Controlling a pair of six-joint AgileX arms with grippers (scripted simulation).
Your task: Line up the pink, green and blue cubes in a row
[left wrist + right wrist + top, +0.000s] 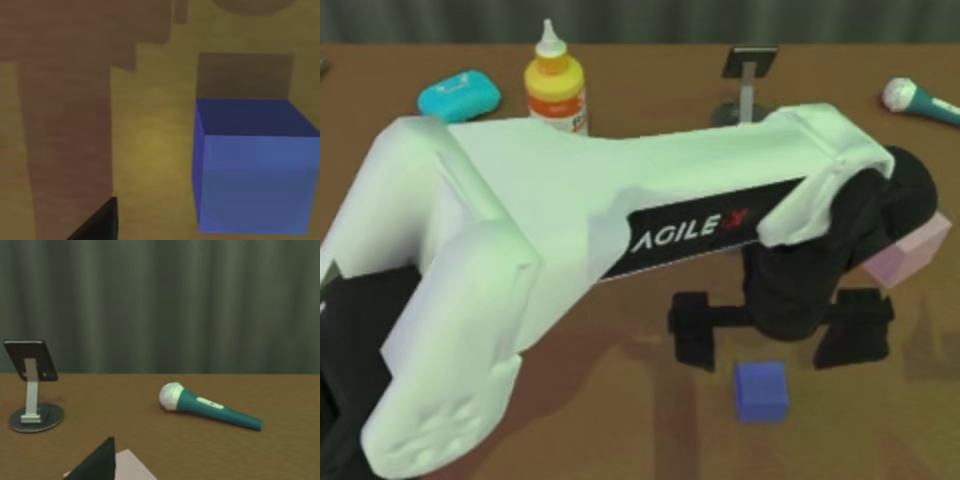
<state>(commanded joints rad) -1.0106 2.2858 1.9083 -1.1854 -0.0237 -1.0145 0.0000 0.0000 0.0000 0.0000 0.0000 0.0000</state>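
Left arm [520,250] fills the top view, stretched from lower left across centre. Left gripper [780,325] is spread wide, empty, hung just above the blue cube [761,390], which sits slightly below it in frame. Pink cube [910,252] is seen at right, partly hidden. Green cube not visible. Right gripper state: cannot be told. Brown wood table [620,420], grey curtain behind.

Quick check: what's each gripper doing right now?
Left gripper: open, empty, hovering just beyond the blue cube.
Right gripper: outside the top view; only one fingertip shows in its wrist view, so its state cannot be told.
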